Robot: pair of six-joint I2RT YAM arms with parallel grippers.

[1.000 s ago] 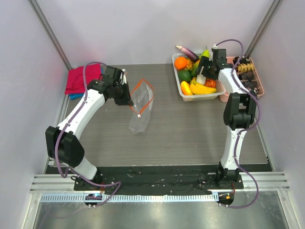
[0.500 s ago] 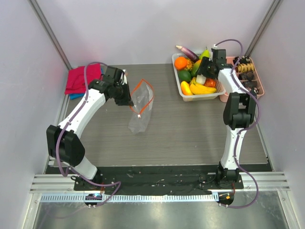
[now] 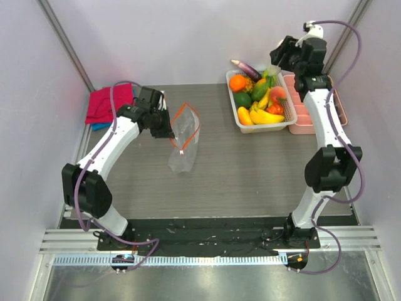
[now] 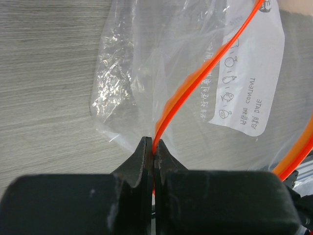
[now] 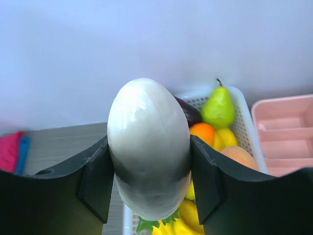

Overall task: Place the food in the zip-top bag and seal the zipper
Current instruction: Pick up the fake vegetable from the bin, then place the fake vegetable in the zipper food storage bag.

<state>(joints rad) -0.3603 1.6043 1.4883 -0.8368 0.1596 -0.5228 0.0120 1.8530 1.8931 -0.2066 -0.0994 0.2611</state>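
Observation:
My left gripper (image 3: 164,127) is shut on the orange-red zipper (image 4: 195,83) of the clear zip-top bag (image 3: 185,143). The bag hangs from it over the table with its mouth open and its white label (image 4: 249,83) showing. My right gripper (image 3: 276,64) is raised above the white basket (image 3: 262,128) at the back right. It is shut on a white oblong piece (image 5: 149,147) of the food, one finger on each side. More food stays in the basket: an orange (image 3: 237,82), a green fruit (image 3: 242,99), a yellow banana (image 3: 266,117), a green pear (image 5: 218,108).
A pink divided tray (image 3: 301,122) stands right of the basket, near the right wall. A red folded cloth (image 3: 108,102) lies at the back left, behind the left arm. Grey walls close in the table on three sides.
The right gripper closed on the white oblong piece in the basket, and the arm has lifted it up and back. The left gripper and the bag have stayed put.

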